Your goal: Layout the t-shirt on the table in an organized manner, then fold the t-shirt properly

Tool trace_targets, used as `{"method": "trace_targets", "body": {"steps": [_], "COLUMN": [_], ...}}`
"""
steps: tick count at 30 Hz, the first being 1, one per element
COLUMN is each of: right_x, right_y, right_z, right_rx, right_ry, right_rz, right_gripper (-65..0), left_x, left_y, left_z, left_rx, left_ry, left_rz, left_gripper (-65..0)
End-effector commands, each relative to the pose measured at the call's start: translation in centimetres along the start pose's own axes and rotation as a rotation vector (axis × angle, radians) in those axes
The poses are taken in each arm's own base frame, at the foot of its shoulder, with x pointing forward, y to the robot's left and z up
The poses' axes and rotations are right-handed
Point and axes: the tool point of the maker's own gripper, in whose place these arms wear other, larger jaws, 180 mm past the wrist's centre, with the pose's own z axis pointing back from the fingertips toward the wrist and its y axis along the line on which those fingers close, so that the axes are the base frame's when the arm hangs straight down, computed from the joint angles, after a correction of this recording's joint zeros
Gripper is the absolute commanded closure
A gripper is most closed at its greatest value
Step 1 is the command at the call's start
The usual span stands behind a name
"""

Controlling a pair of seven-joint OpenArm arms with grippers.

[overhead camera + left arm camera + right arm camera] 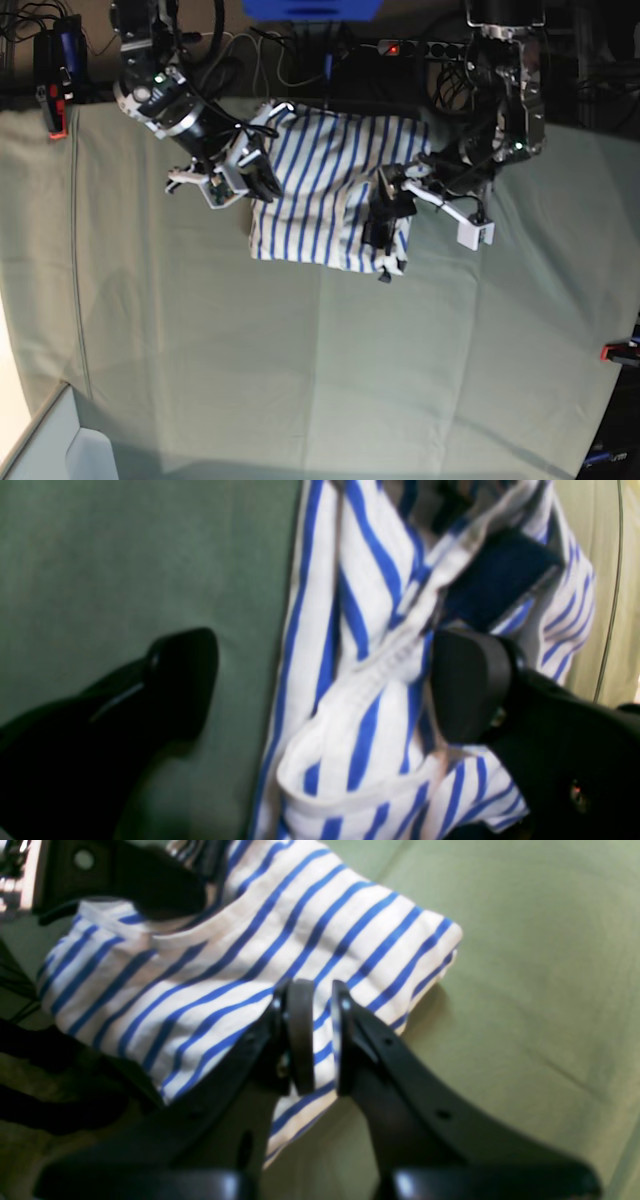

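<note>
Shirt (330, 190) lies bunched at the far middle of the table (300, 380), between both arms. Left gripper (320, 690) gapes wide over its edge, one finger on cloth, holding nothing; right gripper (322, 1037), almost closed and empty, hovers at the opposite edge.

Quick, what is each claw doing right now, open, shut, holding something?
Left claw: open, one finger touching the white blue-striped fabric t-shirt, not gripping it.
Right claw: nearly shut over the shirt's edge; a grip cannot be told.
</note>
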Motion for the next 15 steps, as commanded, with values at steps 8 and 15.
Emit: {"method": "trace_targets", "body": {"steps": [8, 15], "right_x": [1.2, 1.6], "right_y": [0.1, -2.1], "right_z": [0.2, 1.1], "right_rx": [0.007, -0.058], "right_ry": [-0.045, -0.057], "right_rz": [0.006, 0.008], "right_gripper": [-5.6, -5.6], "left_x": [0.8, 1.9], "left_y": [0.4, -1.3], "left_z": [-1.8, -2.7], "left_rx": [0.003, -0.031], "left_ry": [0.027, 0.067], "left_rz": [0.027, -0.058], "left_gripper": [-2.9, 0.0]}}
